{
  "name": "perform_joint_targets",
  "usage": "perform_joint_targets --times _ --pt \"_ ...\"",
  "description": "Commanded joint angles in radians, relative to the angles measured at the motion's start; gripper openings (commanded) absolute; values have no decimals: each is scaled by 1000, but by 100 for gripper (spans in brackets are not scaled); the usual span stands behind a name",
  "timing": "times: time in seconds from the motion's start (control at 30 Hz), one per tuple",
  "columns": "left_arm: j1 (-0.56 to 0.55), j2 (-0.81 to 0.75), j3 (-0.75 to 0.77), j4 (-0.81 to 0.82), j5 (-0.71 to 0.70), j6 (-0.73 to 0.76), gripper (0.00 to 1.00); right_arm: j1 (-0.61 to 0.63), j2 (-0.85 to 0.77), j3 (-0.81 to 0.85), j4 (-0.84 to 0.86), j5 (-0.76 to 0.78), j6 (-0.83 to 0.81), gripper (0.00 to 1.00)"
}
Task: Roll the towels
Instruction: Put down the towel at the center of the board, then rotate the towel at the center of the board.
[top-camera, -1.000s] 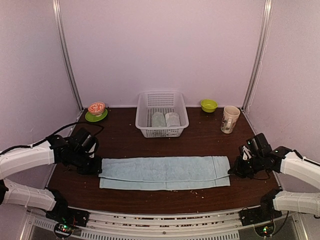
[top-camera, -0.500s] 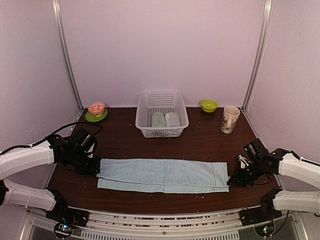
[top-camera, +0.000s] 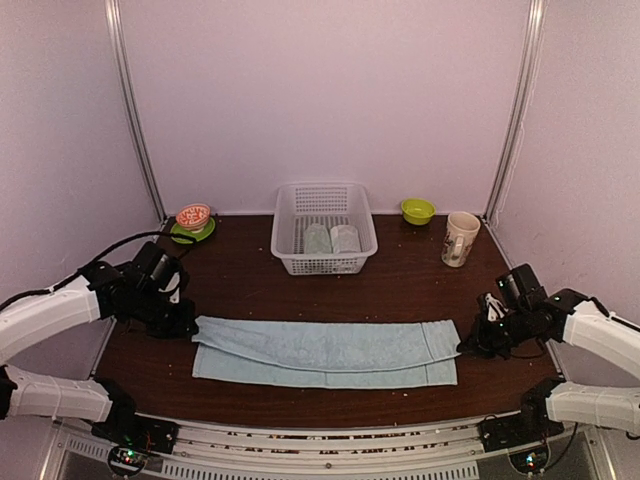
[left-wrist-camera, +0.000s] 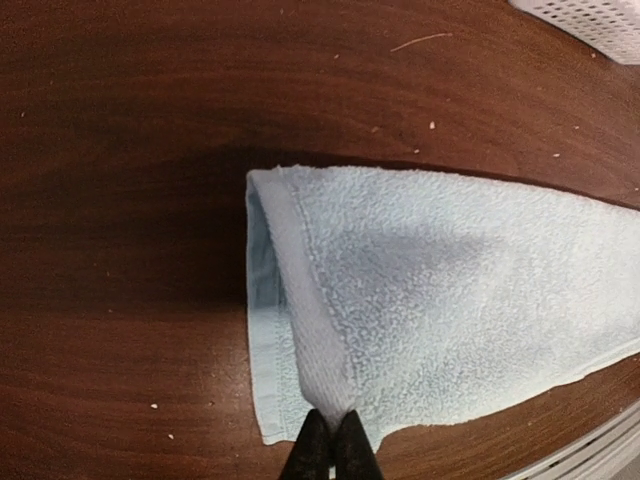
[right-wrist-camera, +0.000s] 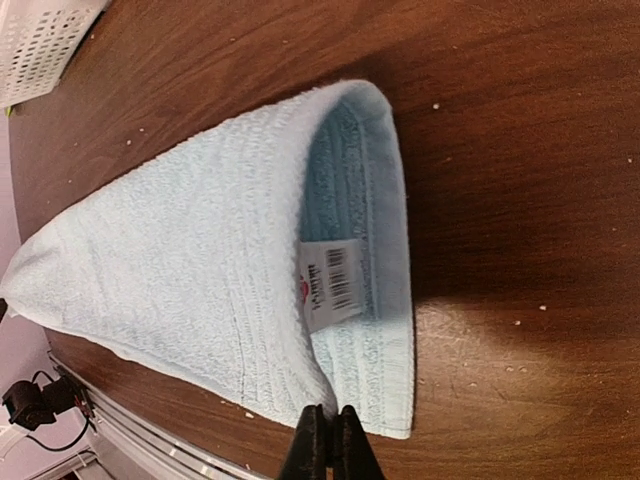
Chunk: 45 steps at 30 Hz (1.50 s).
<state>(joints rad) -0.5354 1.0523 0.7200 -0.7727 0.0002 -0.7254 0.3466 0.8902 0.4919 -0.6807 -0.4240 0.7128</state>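
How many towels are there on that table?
3: a light blue towel stretched across the front, and a pale green roll and a greyish-white roll side by side in the basket. Others may be hidden there.

A dark brown wooden table (top-camera: 400, 290), speckled with pale crumbs, sits inside plain lilac-white walls: back wall (top-camera: 320, 100) at 12 o'clock, side walls at 9 and 3. Silver metal posts (top-camera: 135, 120) rise at 11 and 1. A slotted metal rail (top-camera: 330, 445) runs along 6.
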Motion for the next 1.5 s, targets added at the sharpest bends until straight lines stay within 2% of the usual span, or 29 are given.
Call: perform_joint_targets --times 0.0,0.27,0.5,0.73,0.77,0.8,0.87,0.93,1.0,1.07,1.17,1.23,1.27,1.33,1.4,1.47 --pt "9 -42 44 -34 31 46 0 -2 -3 54 -52 -61 -54 0" --pt "12 -12 -19 -59 19 3 0 22 -11 -75 -81 -82 -71 0" --pt "31 -2 -14 -99 -56 -29 0 30 -53 -96 -128 -13 -44 0" --pt "38 34 -22 -86 -8 -14 0 52 -38 -141 -137 -54 -58 0" --pt "38 44 -20 -86 3 -9 7 63 -27 -148 -134 -64 -59 0" --pt "38 51 -17 -86 15 -4 20 78 -17 -150 -135 -73 -63 8" --pt "38 57 -10 -95 30 5 46 106 -6 -142 -146 -80 -68 29" --pt "37 51 7 -124 39 15 67 118 -18 -119 -173 -75 -74 47" --pt "38 34 42 -164 28 27 79 118 -47 -81 -201 -68 -76 60" --pt "38 7 80 -196 8 44 82 118 -69 -24 -221 -44 -77 66" --pt "37 -13 142 -185 1 60 81 118 -66 75 -231 56 -71 66" --pt "37 4 164 -106 57 73 77 118 -52 105 -136 96 -52 58" --pt "37 32 165 -49 102 75 73 119 -33 108 -62 89 -16 48" --pt "24 97 171 83 192 58 59 145 30 99 93 57 43 37" --pt "-7 181 180 163 218 47 48 204 134 117 196 58 71 32" --pt "-35 276 188 224 239 49 35 252 250 139 249 77 83 31"
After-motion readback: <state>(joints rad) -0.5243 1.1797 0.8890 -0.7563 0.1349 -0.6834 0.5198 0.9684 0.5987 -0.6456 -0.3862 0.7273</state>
